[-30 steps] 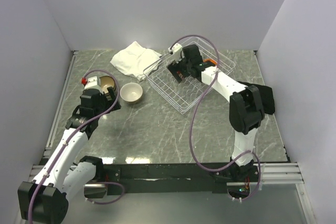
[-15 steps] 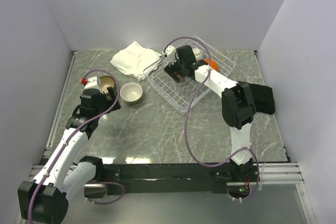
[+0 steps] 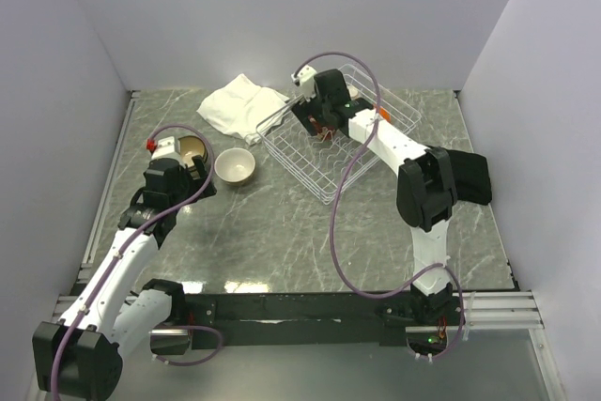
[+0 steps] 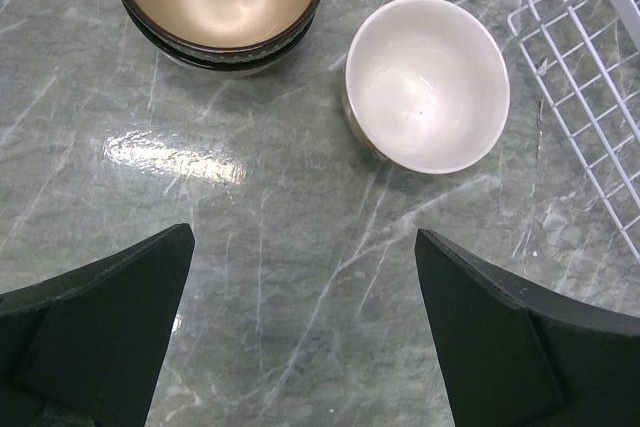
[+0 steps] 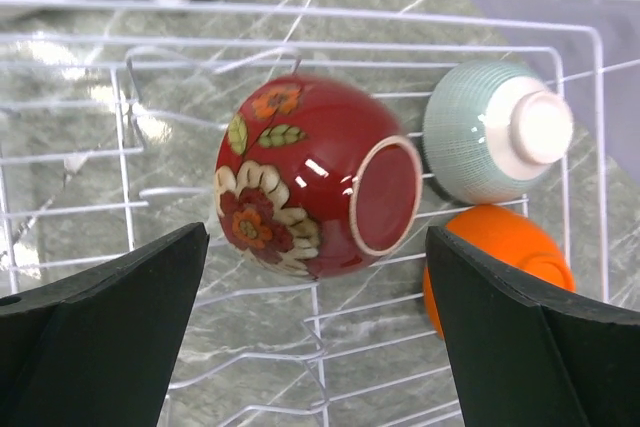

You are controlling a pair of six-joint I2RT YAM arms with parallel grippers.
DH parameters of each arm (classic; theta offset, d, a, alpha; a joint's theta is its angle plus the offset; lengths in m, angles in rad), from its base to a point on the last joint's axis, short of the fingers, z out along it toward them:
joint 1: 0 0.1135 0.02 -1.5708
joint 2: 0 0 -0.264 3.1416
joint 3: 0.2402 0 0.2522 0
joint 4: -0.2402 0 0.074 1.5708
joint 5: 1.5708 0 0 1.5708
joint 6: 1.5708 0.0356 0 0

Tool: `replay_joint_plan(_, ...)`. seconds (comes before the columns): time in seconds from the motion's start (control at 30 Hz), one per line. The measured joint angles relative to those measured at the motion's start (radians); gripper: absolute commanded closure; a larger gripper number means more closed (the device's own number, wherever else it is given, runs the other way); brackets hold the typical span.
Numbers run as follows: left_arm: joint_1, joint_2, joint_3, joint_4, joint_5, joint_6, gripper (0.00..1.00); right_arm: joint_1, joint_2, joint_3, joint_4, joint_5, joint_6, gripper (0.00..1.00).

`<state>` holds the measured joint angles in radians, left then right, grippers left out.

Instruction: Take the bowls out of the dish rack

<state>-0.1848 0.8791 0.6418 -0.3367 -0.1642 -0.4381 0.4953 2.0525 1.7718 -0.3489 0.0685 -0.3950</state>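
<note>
The white wire dish rack stands at the back of the table. In the right wrist view a red floral bowl lies tipped on its side on the rack's wires. A pale green bowl sits upside down beside it, above an orange bowl. My right gripper hangs open just over the red bowl, one finger on each side, touching nothing. My left gripper is open above bare table, near a white bowl and a stack of brown bowls.
A folded white cloth lies left of the rack's far corner. A black cloth lies at the right edge by the right arm's elbow. The rack's corner shows to the right of the white bowl. Walls close in three sides.
My right gripper has moved slightly toward the back above the rack, ending over the red bowl. The left arm and the bowls on the table have not moved.
</note>
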Motion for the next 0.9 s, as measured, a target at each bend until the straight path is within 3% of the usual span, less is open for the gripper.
replay_joint_plan(0.53,0.0,0.011,0.0,0.0,0.0,0.0,0.0,0.007,0.128,0.084,-0.042,0.048,0.031,0.02)
replay_joint_plan(0.9,0.0,0.021,0.0,-0.001,-0.011,0.0,0.01,0.023,0.159,0.115,-0.054,0.114,-0.031,0.05)
